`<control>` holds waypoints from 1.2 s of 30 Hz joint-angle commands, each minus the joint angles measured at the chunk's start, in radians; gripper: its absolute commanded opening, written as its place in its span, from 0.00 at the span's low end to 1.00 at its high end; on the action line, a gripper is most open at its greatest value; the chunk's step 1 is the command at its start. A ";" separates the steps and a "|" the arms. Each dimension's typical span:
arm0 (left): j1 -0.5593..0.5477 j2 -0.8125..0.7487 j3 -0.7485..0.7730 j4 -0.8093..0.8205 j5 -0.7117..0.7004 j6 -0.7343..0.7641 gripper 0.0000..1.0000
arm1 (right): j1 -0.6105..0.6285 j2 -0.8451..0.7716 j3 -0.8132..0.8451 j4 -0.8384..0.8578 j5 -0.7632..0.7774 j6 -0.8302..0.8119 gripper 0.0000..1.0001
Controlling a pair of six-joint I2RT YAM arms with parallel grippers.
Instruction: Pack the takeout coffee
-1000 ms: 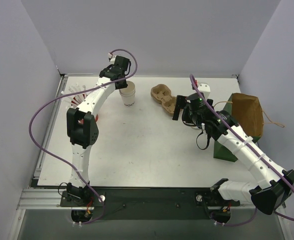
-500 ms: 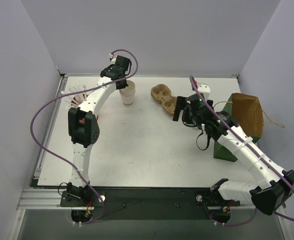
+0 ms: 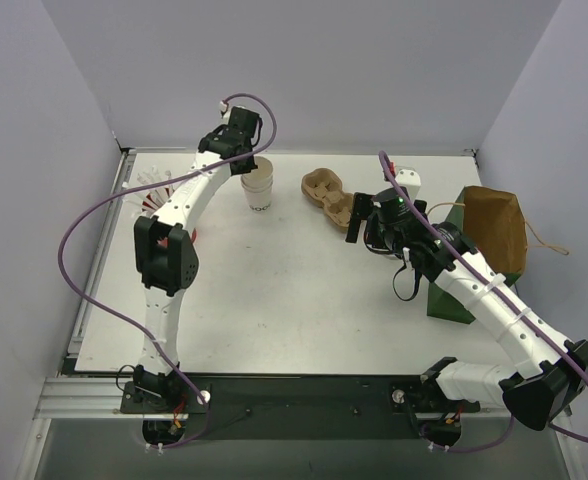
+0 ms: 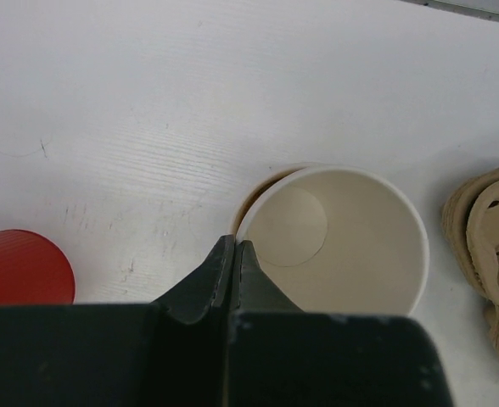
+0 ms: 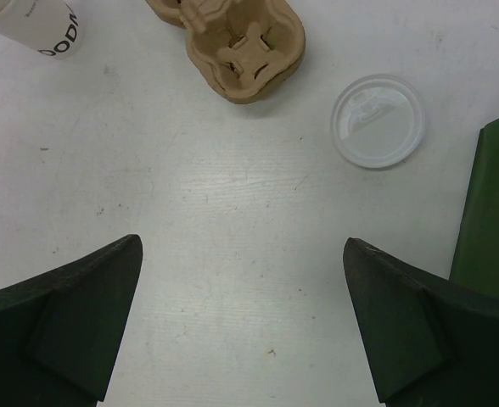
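Both arms, left arm (image 3: 179, 205) and right arm (image 3: 494, 300), have white link shells with black joint housings. You see a purple cable (image 3: 69, 250) looping along each arm. The bases (image 3: 159, 395) are black. The right wrist carries a small green light (image 3: 398, 201). The fingers (image 5: 80, 314) of the right gripper (image 5: 243, 244) are matte black wedges, and the left gripper (image 4: 235, 246) matches.

My left gripper (image 4: 232, 250), which stood partly open over the lidless white cup (image 4: 351, 246) a second ago, has now pinched its jaws together on the cup's near rim. From overhead, that wrist has drawn back a little toward the far edge of the table, and the cup has gone with it, sitting slightly farther back and to the right than before. I can't tell whether it has lifted or only slid.
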 commanded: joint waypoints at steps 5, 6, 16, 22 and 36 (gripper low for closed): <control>0.000 -0.133 0.006 0.043 0.016 0.035 0.00 | -0.007 -0.016 0.012 -0.021 0.037 -0.008 1.00; 0.000 -0.136 0.018 0.042 0.013 0.039 0.00 | -0.007 -0.016 0.014 -0.021 0.040 -0.009 1.00; -0.003 -0.234 0.035 0.038 0.042 0.058 0.00 | -0.008 -0.018 0.038 -0.038 0.063 -0.029 1.00; -0.035 -0.359 -0.004 0.002 0.056 0.072 0.00 | -0.007 0.020 0.061 -0.040 0.024 -0.032 0.99; -0.218 -0.883 -0.817 0.130 0.116 -0.032 0.00 | -0.095 0.313 0.098 0.014 0.059 -0.022 0.83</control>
